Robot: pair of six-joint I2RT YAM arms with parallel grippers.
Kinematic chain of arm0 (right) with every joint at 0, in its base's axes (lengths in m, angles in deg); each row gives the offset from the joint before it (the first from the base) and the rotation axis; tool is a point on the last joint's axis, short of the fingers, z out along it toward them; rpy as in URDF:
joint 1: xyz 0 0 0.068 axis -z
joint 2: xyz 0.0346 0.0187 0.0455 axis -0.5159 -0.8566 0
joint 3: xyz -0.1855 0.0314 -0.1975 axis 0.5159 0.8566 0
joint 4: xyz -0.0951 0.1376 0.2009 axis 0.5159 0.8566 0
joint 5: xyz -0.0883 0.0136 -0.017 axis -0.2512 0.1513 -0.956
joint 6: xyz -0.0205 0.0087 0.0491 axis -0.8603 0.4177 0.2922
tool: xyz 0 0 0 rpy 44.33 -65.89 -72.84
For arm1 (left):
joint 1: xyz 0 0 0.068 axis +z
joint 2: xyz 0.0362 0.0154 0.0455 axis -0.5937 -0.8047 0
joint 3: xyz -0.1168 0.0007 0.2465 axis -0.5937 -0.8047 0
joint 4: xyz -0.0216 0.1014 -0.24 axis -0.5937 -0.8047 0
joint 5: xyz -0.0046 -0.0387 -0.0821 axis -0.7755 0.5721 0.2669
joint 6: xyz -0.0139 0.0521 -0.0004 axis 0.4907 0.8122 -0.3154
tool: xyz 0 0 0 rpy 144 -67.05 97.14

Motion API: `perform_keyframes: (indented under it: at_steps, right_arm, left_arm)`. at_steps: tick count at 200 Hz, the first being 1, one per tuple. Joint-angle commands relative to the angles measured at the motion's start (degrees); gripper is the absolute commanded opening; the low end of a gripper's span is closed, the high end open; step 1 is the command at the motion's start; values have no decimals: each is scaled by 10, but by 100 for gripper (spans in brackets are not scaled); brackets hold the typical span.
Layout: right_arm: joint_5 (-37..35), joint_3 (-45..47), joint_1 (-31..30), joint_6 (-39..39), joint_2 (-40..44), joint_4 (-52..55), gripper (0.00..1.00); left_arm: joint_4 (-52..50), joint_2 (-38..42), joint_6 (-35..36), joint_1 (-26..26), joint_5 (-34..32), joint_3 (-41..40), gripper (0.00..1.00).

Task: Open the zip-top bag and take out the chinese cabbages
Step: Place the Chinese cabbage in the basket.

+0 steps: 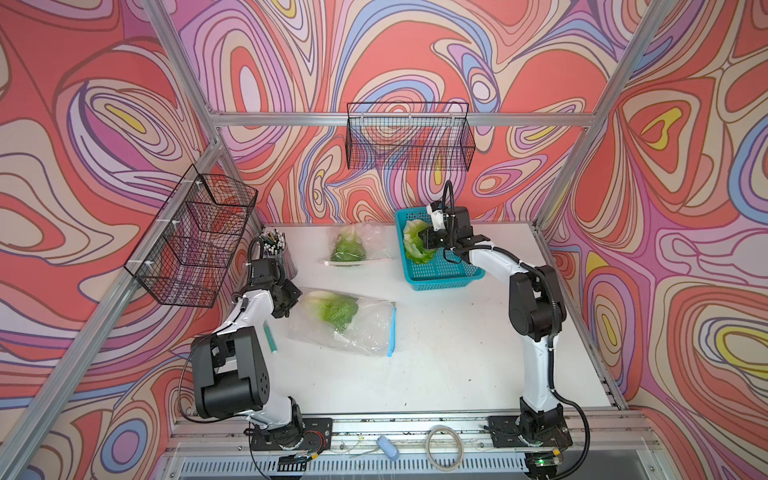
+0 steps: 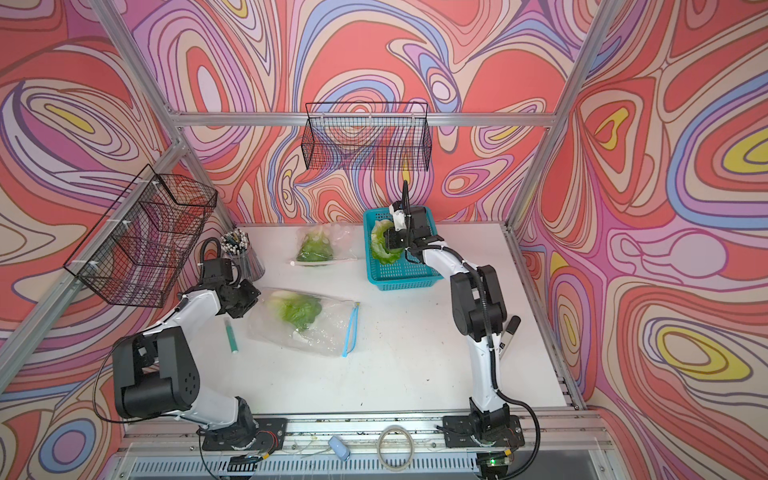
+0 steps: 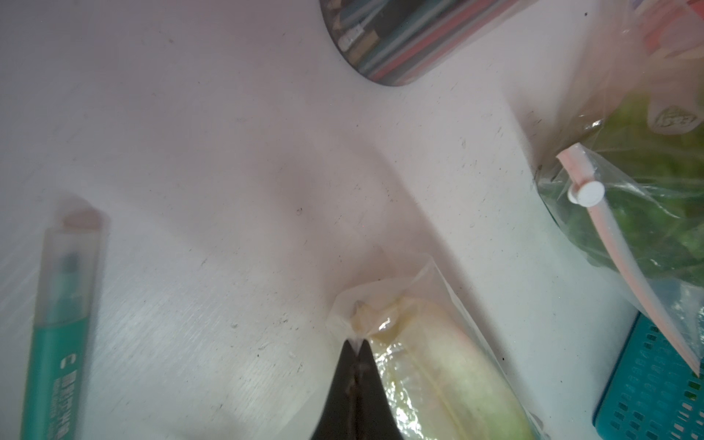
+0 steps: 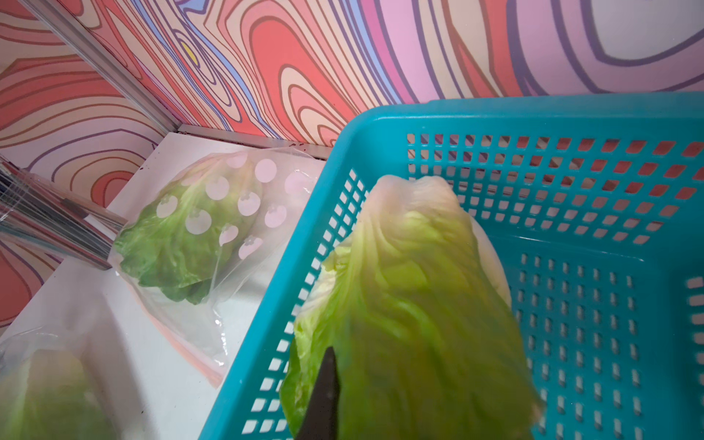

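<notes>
Right wrist view: held cabbage [image 4: 400,304] hides most of the right jaws.

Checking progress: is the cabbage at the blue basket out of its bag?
Out. The right gripper holds the bare cabbage at the basket, no plastic around it.

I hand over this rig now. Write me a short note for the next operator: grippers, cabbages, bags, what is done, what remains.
Left gripper: shut, pinching the corner of the blue-zip bag opposite its zip.
Right gripper: shut on one chinese cabbage, over the teal basket; not released yet.
Second cabbage: inside the blue-zip bag; its mouth looks parted, but I am not certain.
Third cabbage: inside the pink-zip bag at the back, which looks zipped.
Done: one cabbage is out.
Left: release it into the basket, then empty both bags.
</notes>
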Motion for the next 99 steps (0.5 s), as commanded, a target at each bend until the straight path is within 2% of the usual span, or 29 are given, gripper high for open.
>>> perform_keyframes:
  at_steps: [1,70,99]
  right_arm:
    - [13,-36,3,9,-26,-16,0]
    - [12,-25,3,34,-46,-27,4]
    - [11,-24,3,38,-44,-19,14]
  left_arm:
    - [-7,15,1,-4,2,-4,0]
    - [-5,12,0,-4,6,-2,0]
    - [-6,14,0,-4,6,-2,0]
